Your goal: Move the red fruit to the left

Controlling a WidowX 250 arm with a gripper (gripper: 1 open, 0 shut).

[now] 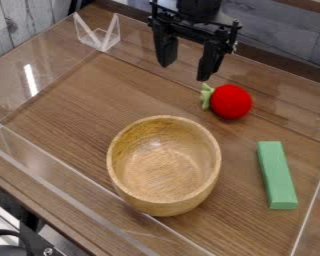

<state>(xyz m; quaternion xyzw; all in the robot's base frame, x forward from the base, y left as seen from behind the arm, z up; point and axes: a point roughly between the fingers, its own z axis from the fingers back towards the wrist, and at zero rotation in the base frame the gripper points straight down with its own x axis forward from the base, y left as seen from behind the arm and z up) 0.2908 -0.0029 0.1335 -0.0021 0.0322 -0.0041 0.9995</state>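
Fingers (192, 60) wide open w/ nothing held, just above & beside red fruit (230, 101), wooden bowl (164, 166) nearby, green block (276, 175) on tabletop (69, 119)

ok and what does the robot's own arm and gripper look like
The visible part of the arm is black and jointed, with a few small pale specks or marks on it. The gripper is black too, with two dark, angular fingers that narrow toward their tips. Any lettering is too small to read.
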